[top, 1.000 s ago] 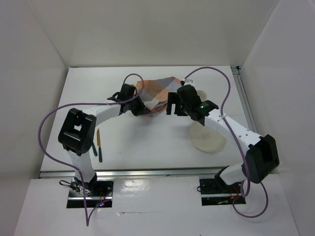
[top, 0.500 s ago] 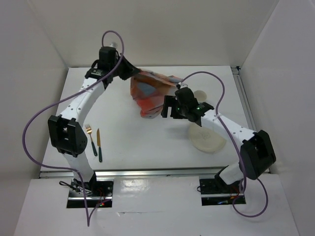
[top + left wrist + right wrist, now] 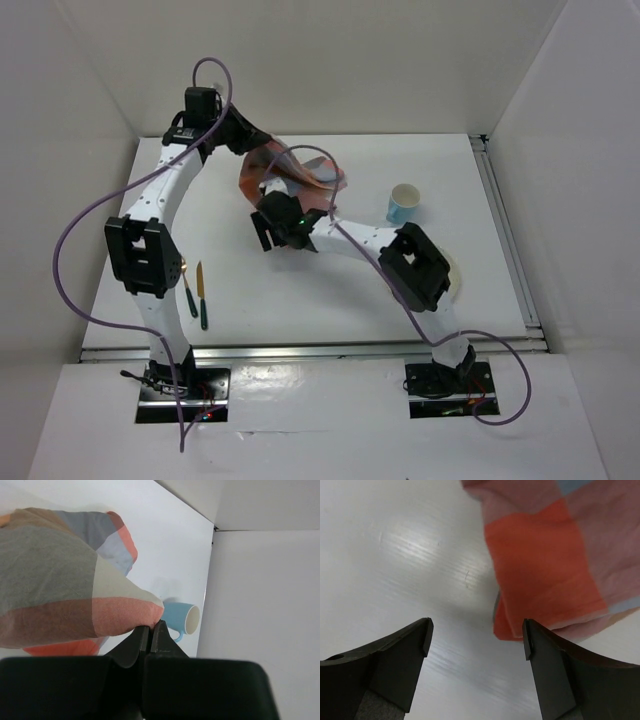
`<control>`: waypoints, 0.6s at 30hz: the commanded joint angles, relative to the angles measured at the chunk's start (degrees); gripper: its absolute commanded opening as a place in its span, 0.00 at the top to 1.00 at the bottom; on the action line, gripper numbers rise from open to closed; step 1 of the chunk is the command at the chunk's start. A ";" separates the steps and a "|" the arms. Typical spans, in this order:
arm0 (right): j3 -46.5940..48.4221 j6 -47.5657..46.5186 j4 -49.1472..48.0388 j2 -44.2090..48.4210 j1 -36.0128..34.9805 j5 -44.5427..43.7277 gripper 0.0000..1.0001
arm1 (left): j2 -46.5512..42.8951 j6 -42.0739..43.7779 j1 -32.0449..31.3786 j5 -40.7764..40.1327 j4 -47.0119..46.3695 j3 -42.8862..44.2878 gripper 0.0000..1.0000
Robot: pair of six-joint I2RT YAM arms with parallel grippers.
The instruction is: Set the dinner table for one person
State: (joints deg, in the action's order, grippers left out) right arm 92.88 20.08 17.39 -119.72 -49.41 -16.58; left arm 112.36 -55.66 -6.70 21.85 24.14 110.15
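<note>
Left wrist view: my left hand [image 3: 150, 629] is clamped on a corner of the checked cloth mat [image 3: 60, 575], held up for spreading, I think; right wrist view: my right hand [image 3: 477, 632], open wide, hovers with the table [image 3: 395, 545] below it.

The left arm [image 3: 165, 195] is stretched toward the far left, with its wrist turned rightward. The left gripper [image 3: 150, 627] is seen with its fingers pressed together, and a fold of checked cloth [image 3: 60, 580] is pinched between them. The right arm [image 3: 355, 238] is reached across leftward. The right gripper [image 3: 477, 635] is held low, with its fingers spread wide.
</note>
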 commanded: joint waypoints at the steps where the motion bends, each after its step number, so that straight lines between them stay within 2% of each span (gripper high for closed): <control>1: 2.74 -11.54 -0.16 -1.92 -1.83 -10.13 0.16 | -0.03 -0.15 1.87 3.73 -1.03 3.06 1.00; 6: 3.36 -18.75 -2.44 -4.12 -2.36 -12.50 0.16 | -0.03 -1.29 4.58 6.27 -2.43 0.86 1.00; 11: 6.08 -22.36 -2.45 -7.19 -2.36 -15.33 0.22 | -0.03 -1.82 5.12 7.42 -4.36 0.33 1.00; 18: 6.70 -23.68 -2.97 -9.13 -2.36 -17.44 0.55 | 0.50 -1.82 5.12 7.95 -4.37 -0.19 1.00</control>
State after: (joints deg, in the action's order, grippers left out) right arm 97.14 -2.07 16.62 -128.44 -51.66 -31.16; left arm 112.42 -57.23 -1.43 27.99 22.28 110.13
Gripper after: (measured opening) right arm 0.476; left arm 0.043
